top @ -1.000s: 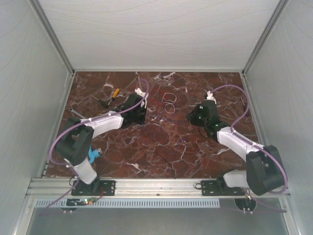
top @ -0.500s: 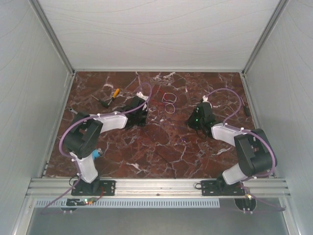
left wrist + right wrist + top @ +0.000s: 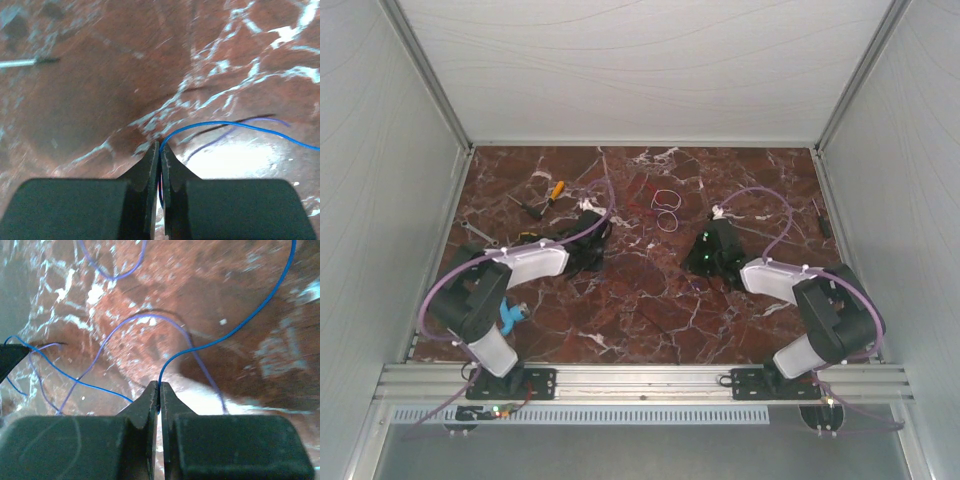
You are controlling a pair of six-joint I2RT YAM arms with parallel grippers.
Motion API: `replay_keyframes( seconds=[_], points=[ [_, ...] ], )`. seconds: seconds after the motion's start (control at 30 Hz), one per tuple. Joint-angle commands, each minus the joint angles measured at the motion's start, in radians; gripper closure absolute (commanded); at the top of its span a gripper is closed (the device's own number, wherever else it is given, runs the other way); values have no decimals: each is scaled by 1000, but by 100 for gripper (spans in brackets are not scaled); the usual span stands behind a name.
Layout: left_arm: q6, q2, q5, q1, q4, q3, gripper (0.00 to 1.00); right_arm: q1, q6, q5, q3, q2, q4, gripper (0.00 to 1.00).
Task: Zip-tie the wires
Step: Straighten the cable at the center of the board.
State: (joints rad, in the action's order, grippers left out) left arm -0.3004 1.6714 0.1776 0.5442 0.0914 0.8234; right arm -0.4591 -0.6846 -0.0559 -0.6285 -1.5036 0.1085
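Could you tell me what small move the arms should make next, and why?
Probably set the blue wire down and open the left gripper and right gripper to let it go: each is shut on a thin blue wire strand, already close to the tabletop.

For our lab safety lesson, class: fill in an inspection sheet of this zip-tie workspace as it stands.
Surface: red-brown marble tabletop, white-veined.
Job's things: wire loops lying at the far middle; thin blue wire trailing over the table.
Clutter: yellow-handled tool; small blue object beside left arm.
Hands: left hand shut on blue wire; right hand likewise.
Cables: lilac cables looping along both arms.
Surroundings: white enclosure walls, three sides.
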Motion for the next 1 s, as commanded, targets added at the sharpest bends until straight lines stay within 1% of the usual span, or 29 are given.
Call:
replay_keyframes(
  seconds=[0.0,0.13,0.23,0.37,0.47,0.6,0.67,0.8,0.97],
  points=[
    [-89,-52,132,-4,123,-6,100,-70,-42,11,-13,-1,18,100],
    [-108,-84,229,-9,150,-17,100,-115,-49,14,-49,-57,19,100],
    [-114,-129,255,-10,158,-28,100,-119,-43,21,-66,-63,4,100],
    [-75,-189,194,-3,126,-24,100,-117,-8,86,-90,-21,-52,100],
    [-53,-187,146,23,122,14,100,-110,20,120,-111,21,-94,100],
    [-44,-121,90,53,112,73,100,-102,41,210,-129,51,-149,100],
    [-53,-72,83,63,110,100,100,-79,45,230,-128,52,-158,100],
    [-78,18,63,72,99,158,100,-14,51,185,-135,22,-136,100],
    [-88,101,60,76,96,221,100,13,64,168,-182,-49,-123,100]
  ],
)
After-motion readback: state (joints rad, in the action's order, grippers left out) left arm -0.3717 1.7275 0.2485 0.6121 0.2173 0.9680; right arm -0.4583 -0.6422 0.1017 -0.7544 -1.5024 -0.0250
